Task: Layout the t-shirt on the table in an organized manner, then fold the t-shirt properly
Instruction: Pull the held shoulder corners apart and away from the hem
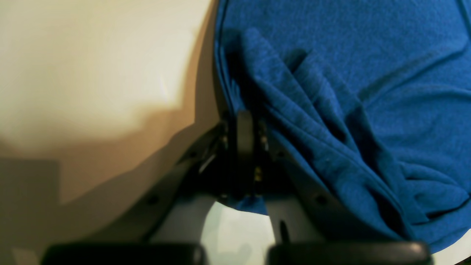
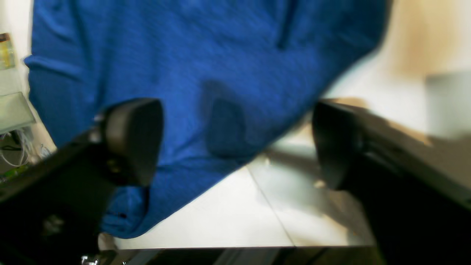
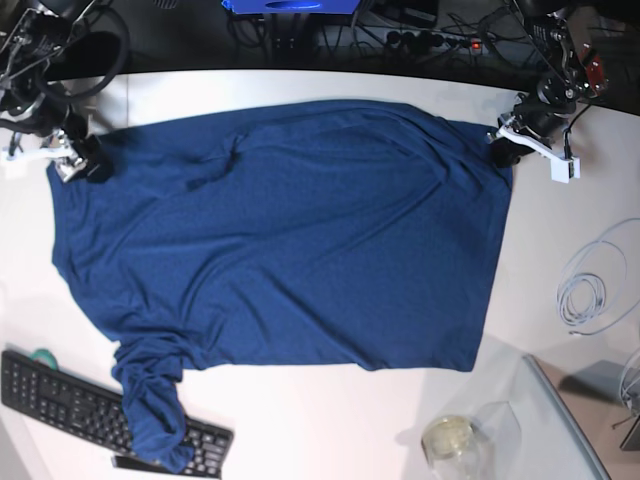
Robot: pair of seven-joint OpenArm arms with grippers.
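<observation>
Cloth covered most of the surface [image 3: 300, 420]: the t-shirt [image 3: 290, 240] lay spread out, one sleeve bunched over the keyboard [image 3: 60, 395] at the near left. My left claw [image 1: 245, 127] was pinched tight on the t-shirt's far right corner. My right claw [image 2: 235, 143] stood wide apart above the far left corner, holding nothing.

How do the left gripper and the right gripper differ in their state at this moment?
The left gripper is shut and pinches the edge of the t-shirt; the right gripper stands wide open and holds nothing. In the base view, the left gripper is at the shirt's right corner, the right gripper at its left corner. Both are at the far edge of the shirt on the table.
</observation>
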